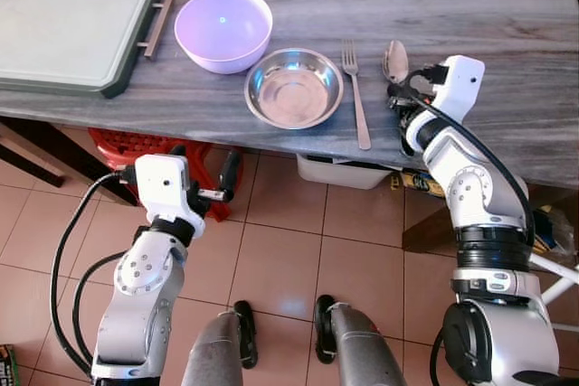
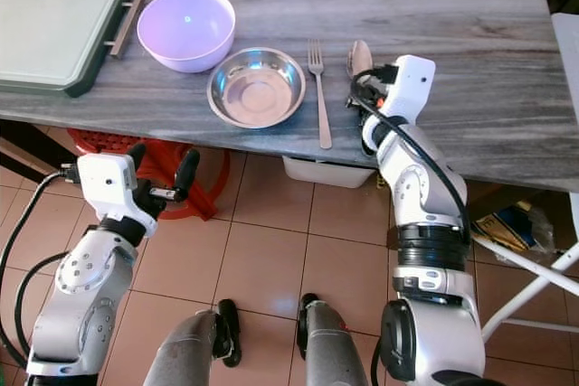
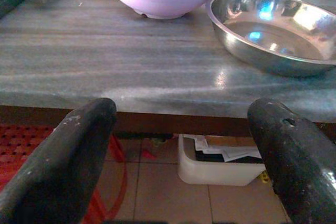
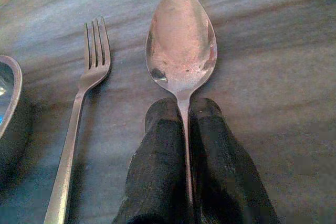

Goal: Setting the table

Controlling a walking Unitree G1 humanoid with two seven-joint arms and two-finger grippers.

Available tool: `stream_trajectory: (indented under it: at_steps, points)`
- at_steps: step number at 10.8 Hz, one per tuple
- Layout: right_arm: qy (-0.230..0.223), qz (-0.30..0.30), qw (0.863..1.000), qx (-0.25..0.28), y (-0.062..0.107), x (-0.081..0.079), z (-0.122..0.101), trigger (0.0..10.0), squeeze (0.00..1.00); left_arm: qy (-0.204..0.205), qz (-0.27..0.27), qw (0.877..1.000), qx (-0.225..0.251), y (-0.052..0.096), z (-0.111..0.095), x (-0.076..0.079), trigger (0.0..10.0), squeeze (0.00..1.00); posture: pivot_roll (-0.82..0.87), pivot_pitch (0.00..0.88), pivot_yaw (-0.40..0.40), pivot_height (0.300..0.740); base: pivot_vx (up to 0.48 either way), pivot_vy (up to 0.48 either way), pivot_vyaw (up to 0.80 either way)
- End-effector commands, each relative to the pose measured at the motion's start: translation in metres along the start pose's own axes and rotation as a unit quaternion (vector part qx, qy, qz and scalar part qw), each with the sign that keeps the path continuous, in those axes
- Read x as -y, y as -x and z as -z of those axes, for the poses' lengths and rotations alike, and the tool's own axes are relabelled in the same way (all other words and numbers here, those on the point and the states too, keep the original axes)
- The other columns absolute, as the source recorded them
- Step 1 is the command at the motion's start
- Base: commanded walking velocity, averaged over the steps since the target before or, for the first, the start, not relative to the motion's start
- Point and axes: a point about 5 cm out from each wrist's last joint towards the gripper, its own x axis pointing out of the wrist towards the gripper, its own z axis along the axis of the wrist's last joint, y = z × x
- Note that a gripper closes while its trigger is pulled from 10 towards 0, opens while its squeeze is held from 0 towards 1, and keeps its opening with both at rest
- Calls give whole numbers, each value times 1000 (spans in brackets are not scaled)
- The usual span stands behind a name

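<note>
Nearest the head camera, the left gripper (image 1: 206, 183) hung in front of the table's (image 1: 507, 70) front edge, fingers apart. The right gripper (image 1: 399, 97) pinched the spoon (image 1: 394, 61) beside the fork (image 1: 356, 97) and steel dish (image 1: 294, 88). In the right wrist view, the fingers (image 4: 163, 166) clamped the spoon's handle, bowl flat: likely placing it; next, release. No writing legible.

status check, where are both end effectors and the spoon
Right end effector shut on spoon handle, over the table beside the fork. Left end effector open, in front of the table edge. Nothing blocking.
</note>
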Motion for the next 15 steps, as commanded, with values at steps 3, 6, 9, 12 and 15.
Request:
stream_trajectory:
  at_steps: [3, 6, 9, 12, 15]
  points:
    - [-22, 10, 996, -82, 2, 7, 37, 10000, 1000, 0, -1, 1000, -10, 3, 4, 1, 10000, 0, -3, 321, 40, 740, 0, 0, 0]
    - [-4, 11, 997, -78, 2, 8, 36, 10000, 1000, 1, -2, 1000, -10, 3, 4, 1, 10000, 0, -3, 322, 35, 740, 0, 0, 0]
    - [17, 25, 998, -60, 4, 13, 29, 10000, 1000, 2, -4, 1000, -9, 3, 5, 2, 10000, 0, -6, 319, 30, 740, 0, 0, 0]
    - [31, 21, 998, -42, 8, 13, 27, 10000, 1000, 3, -4, 1000, -10, 3, 6, 2, 10000, 0, -10, 305, 27, 740, 0, 0, 0]
    - [44, 26, 999, -19, 10, 15, 21, 10000, 1000, 4, -6, 1000, -8, 1, 6, 2, 10000, 0, -13, 300, 26, 740, 0, 0, 0]
